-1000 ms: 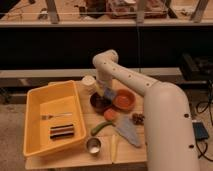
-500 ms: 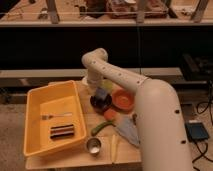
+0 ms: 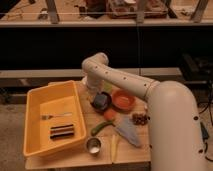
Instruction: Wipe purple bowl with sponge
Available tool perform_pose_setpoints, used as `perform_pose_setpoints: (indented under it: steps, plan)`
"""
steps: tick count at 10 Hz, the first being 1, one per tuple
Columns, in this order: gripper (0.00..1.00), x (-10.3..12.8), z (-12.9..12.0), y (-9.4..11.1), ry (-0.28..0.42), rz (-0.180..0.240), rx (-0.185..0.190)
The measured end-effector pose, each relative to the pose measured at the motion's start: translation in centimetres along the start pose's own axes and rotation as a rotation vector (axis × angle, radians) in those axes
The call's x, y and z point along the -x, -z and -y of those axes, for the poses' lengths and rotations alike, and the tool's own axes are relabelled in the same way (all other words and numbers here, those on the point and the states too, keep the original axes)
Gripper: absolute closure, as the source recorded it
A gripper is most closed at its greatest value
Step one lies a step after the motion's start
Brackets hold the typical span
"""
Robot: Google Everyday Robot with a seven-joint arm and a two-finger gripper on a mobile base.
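Camera view: wooden desk, dark shelving behind. One yellow bin holding one fork. Two bowls: purple bowl, orange bowl just beside. One sponge inside purple bowl. One metal cup. Gripper at purple bowl, fingers together.

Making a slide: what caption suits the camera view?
Gripper at the purple bowl with the sponge inside, between yellow bin and orange bowl.

The bin sits left on the table. Right of it the sponge lies in a bowl, the gripper at its left edge, another bowl just right
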Motion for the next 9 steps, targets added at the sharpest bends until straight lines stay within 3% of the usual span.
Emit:
perform_pose_setpoints:
  steps: [2,6,9]
  plan:
    - [1.0,2.2,0.1,-0.2,0.003,0.019,0.001]
    - [1.0,5.5,-3.4,-0.6,-0.059,0.046,0.024]
    - [1.0,3.9,-6.7,-0.5,-0.103,0.047,0.063]
